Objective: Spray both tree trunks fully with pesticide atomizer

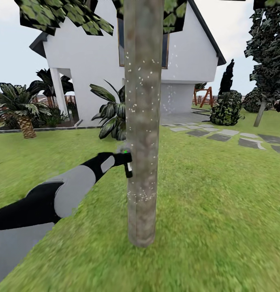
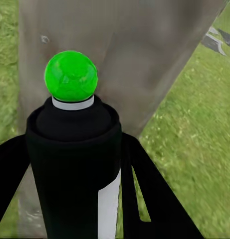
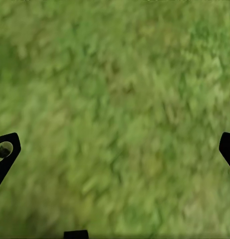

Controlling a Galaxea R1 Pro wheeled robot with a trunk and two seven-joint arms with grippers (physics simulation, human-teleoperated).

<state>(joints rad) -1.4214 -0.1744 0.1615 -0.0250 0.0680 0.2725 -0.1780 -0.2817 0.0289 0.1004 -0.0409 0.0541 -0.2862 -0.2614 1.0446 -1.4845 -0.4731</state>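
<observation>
A thick mottled grey-brown tree trunk rises straight in front of me, dotted with white specks. My left gripper is held up against its left side, shut on the pesticide atomizer, a small black bottle with a pale mark. In the left wrist view the atomizer stands between the black fingers, its green ball top facing the trunk close by. A second tree's trunk stands far right. My right gripper is open over grass.
Green lawn surrounds the trunk. Behind it are a white house, palm-like plants at left and centre, grey stepping stones at right, dark bushes and a wooden playset.
</observation>
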